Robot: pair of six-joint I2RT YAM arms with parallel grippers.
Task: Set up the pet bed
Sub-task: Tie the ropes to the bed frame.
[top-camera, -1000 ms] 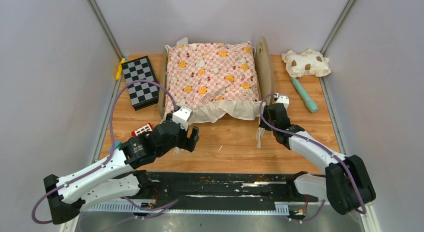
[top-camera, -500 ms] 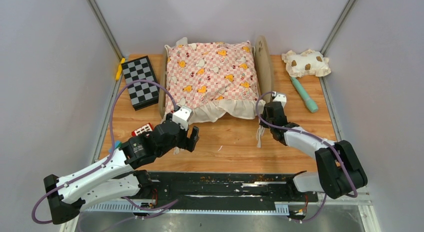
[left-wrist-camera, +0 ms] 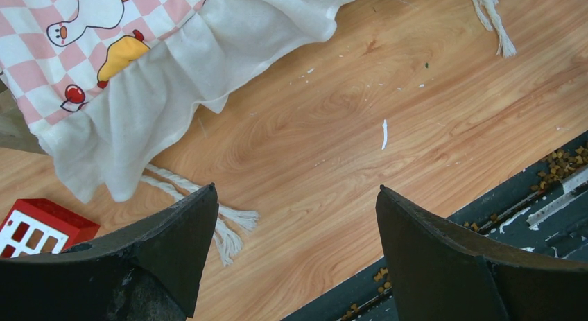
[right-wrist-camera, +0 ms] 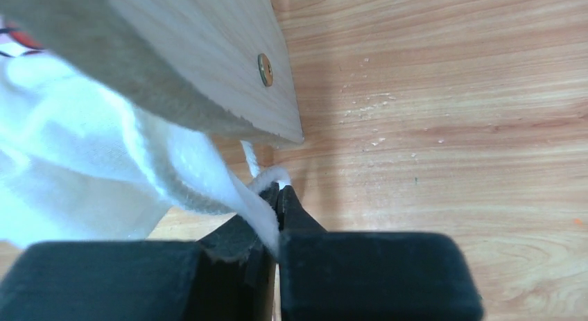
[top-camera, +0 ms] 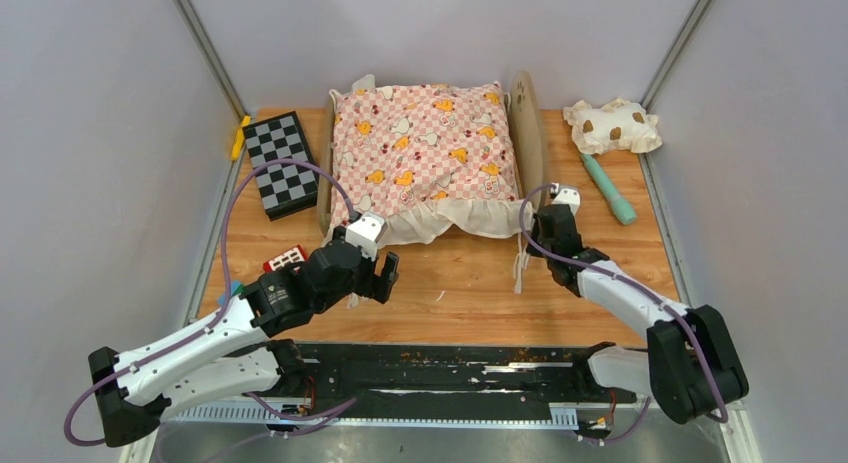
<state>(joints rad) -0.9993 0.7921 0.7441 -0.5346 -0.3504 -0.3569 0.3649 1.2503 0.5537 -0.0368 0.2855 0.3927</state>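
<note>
The pet bed (top-camera: pixel 527 133) is a light-wood frame at the back middle of the table, and a pink checkered cushion (top-camera: pixel 430 143) covers its base. The cushion's white ruffle (top-camera: pixel 470 221) spills over the bed's near edge. At the bed's near right corner, my right gripper (top-camera: pixel 541 216) is shut. In the right wrist view the right gripper (right-wrist-camera: pixel 279 190) pinches the white ruffle (right-wrist-camera: pixel 260 213) just below the wooden bed panel (right-wrist-camera: pixel 208 57). My left gripper (top-camera: pixel 385 278) hovers open over bare table near the ruffle's left corner. Nothing lies between the left gripper's (left-wrist-camera: pixel 296 189) fingers.
A spotted cream pillow (top-camera: pixel 612 126) and a teal stick (top-camera: pixel 610 191) lie at the back right. A checkered board (top-camera: pixel 281 163) and a yellow piece (top-camera: pixel 240 136) sit at the back left. A red block (top-camera: pixel 285 258) and white rope tassels (left-wrist-camera: pixel 222 227) lie by the left gripper. More tassels (top-camera: pixel 519 268) lie by the right gripper.
My right gripper has closed on the cushion's white ruffle at the bed's near right corner, shifting slightly as it did. The left arm has stayed still.
</note>
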